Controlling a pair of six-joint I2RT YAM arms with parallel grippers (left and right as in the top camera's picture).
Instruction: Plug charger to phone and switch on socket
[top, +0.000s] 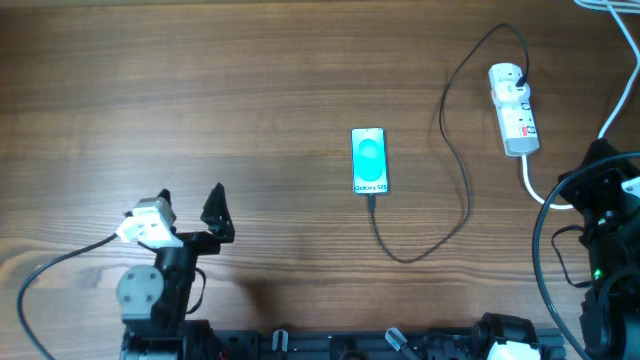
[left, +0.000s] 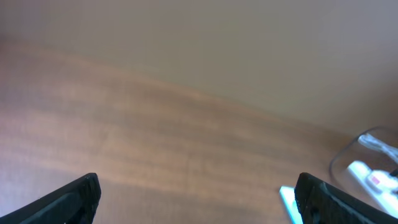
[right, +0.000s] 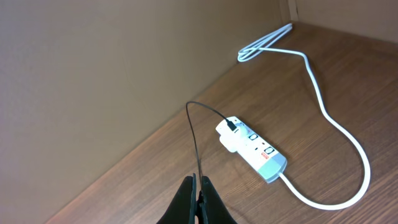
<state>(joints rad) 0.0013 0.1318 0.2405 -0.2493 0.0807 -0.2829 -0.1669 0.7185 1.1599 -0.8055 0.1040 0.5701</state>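
The phone (top: 368, 160) lies flat mid-table with its teal screen up. The thin black charger cable (top: 462, 190) runs from the phone's lower edge, where its tip seems to touch the phone, loops right and climbs to a plug in the white socket strip (top: 513, 110). My left gripper (top: 190, 205) is open and empty at the front left, far from the phone. In the left wrist view (left: 199, 205) a teal sliver of the phone (left: 287, 202) shows by the right finger. My right gripper (top: 597, 152) is shut and empty, right of the socket (right: 252, 149). In the right wrist view (right: 197, 186) the cable (right: 191, 124) passes behind its tips.
A thick white power cord (top: 535, 180) leaves the socket's near end and curves toward the right arm; in the right wrist view it (right: 348, 149) runs back to the wall corner. Black arm cables (top: 545, 250) hang at the right. A wall stands behind the table.
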